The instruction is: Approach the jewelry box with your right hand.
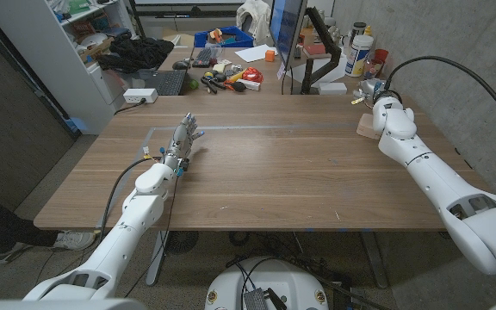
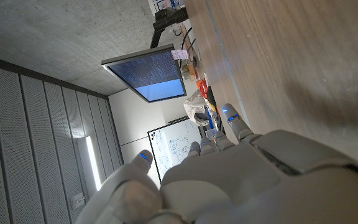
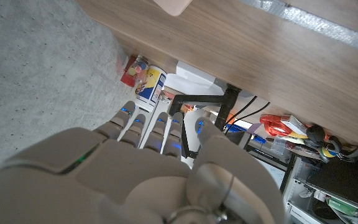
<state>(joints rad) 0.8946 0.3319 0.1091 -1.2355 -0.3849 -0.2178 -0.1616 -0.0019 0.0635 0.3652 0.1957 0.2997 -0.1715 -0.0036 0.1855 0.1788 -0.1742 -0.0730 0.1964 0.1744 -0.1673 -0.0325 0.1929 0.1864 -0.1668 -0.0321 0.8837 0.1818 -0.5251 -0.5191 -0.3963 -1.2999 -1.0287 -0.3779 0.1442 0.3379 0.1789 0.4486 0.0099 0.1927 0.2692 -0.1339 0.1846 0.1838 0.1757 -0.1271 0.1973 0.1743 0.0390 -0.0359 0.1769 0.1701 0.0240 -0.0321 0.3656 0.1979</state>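
Left hand (image 1: 184,138) above the table (image 1: 282,181), fingers apart, right hand (image 1: 374,93) fingers straight, beside pale jewelry box (image 1: 368,127), long axis unclear.

The left arm reaches up from seven o'clock, and the left hand (image 1: 184,138) sits at about ten o'clock with its fingers (image 2: 231,117) straight, apart and holding nothing. The right arm comes in from four o'clock to about two o'clock. The right hand (image 3: 160,162) has straight, spread fingers (image 3: 143,124) and holds nothing.
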